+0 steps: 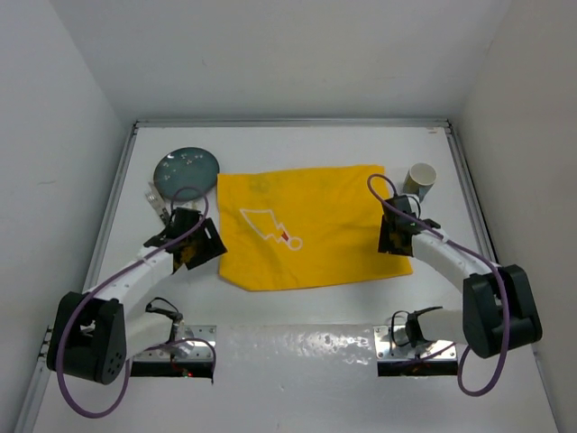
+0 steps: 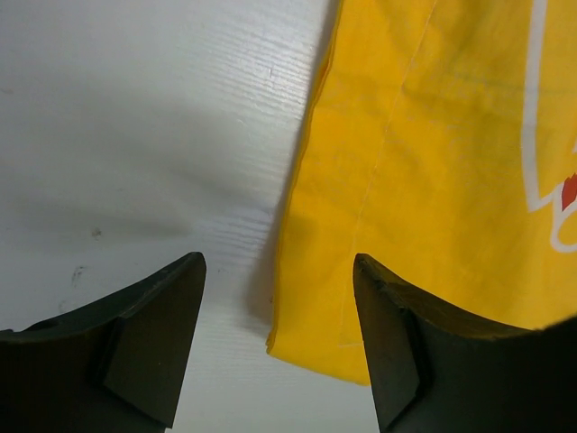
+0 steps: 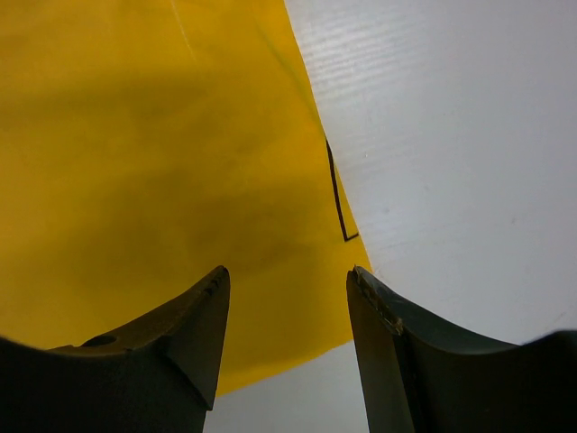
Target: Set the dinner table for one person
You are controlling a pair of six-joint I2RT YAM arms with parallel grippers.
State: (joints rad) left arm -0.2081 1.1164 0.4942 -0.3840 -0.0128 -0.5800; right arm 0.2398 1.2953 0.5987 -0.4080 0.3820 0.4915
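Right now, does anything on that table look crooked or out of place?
The yellow placemat lies slightly askew: its edges run slanted to those of the table. The plate and cup stand off it, beside its far corners. Nothing looks spilled or broken.

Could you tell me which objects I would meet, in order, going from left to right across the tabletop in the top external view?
dark teal plate → yellow placemat → pale cup
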